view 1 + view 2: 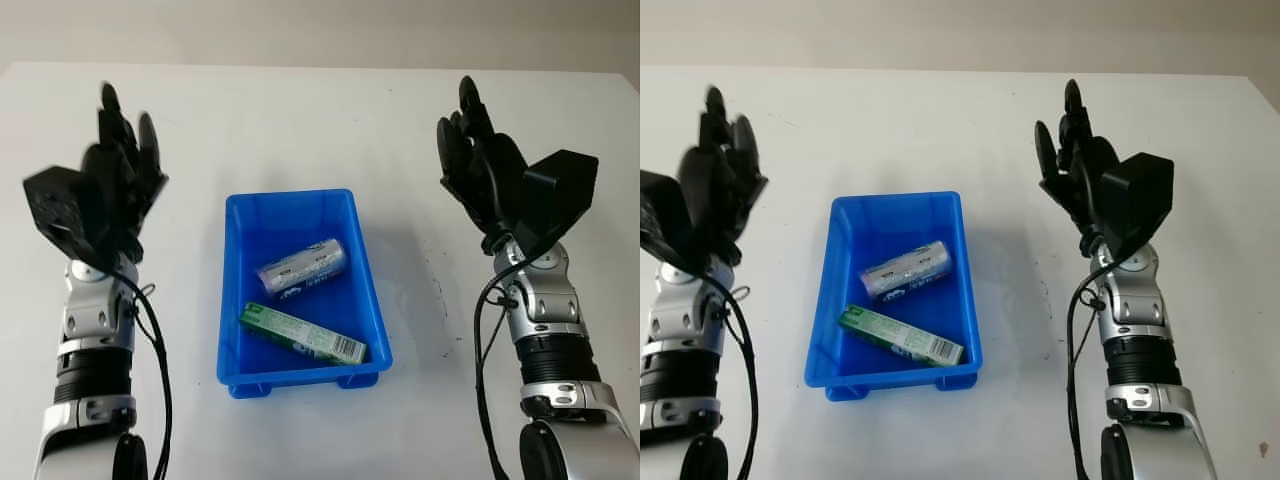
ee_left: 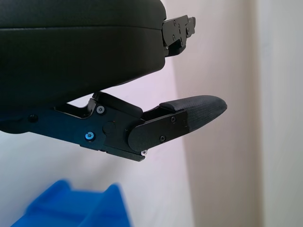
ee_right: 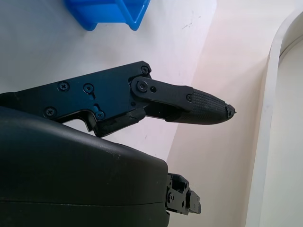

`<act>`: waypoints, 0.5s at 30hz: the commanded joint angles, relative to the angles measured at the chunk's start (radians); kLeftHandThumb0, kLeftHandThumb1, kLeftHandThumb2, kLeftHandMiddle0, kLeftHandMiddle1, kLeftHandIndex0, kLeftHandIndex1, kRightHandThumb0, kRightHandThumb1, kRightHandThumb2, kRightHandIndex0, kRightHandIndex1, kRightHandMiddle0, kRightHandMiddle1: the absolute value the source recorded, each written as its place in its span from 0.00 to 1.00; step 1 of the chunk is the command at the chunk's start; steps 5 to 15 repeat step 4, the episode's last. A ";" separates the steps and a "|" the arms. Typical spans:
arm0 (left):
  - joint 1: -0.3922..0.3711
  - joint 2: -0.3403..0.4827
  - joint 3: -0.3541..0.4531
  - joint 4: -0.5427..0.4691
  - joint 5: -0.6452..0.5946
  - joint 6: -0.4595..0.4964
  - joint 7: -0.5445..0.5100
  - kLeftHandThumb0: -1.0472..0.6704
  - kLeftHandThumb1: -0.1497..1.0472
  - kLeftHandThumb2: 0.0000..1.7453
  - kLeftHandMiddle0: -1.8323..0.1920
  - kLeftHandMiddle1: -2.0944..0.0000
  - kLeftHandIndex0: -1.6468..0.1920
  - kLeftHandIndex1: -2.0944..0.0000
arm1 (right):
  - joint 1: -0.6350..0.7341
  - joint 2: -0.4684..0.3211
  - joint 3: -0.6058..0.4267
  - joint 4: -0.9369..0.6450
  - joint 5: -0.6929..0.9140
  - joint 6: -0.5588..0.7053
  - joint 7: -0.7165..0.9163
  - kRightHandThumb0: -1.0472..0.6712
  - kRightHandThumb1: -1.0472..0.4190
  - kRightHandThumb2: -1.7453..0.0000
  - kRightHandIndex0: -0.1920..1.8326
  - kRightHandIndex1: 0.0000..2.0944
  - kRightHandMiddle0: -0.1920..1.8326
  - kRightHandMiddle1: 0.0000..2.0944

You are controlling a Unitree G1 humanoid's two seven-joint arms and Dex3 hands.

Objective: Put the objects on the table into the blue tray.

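Note:
The blue tray (image 1: 372,290) sits mid-table between my arms. Inside it lie a silver cylindrical can (image 1: 302,268) on its side and a green-and-white box (image 1: 302,334) nearer the front wall. My left hand (image 1: 118,170) is raised above the table to the left of the tray, open and holding nothing. To the tray's right, my right hand (image 1: 478,160) is held up the same way, open and empty. A corner of the tray (image 2: 75,205) appears in the left wrist view, and a tray corner (image 3: 111,12) in the right wrist view.
The white table (image 1: 300,130) spreads around the tray, with a few dark specks (image 1: 437,290) to the tray's right. Its far edge runs along the back, against a pale wall.

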 commanded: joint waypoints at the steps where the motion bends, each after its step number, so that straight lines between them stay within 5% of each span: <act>1: 0.024 -0.007 -0.018 -0.043 -0.002 0.027 0.007 0.18 1.00 0.41 1.00 1.00 1.00 1.00 | -0.019 0.001 -0.003 0.008 0.005 -0.016 0.003 0.21 0.00 0.64 0.00 0.00 0.00 0.00; 15: 0.036 -0.014 -0.029 -0.062 -0.013 0.031 0.006 0.18 1.00 0.41 1.00 1.00 1.00 1.00 | -0.020 0.003 -0.004 0.008 0.005 -0.014 -0.001 0.21 0.00 0.64 0.00 0.00 0.00 0.00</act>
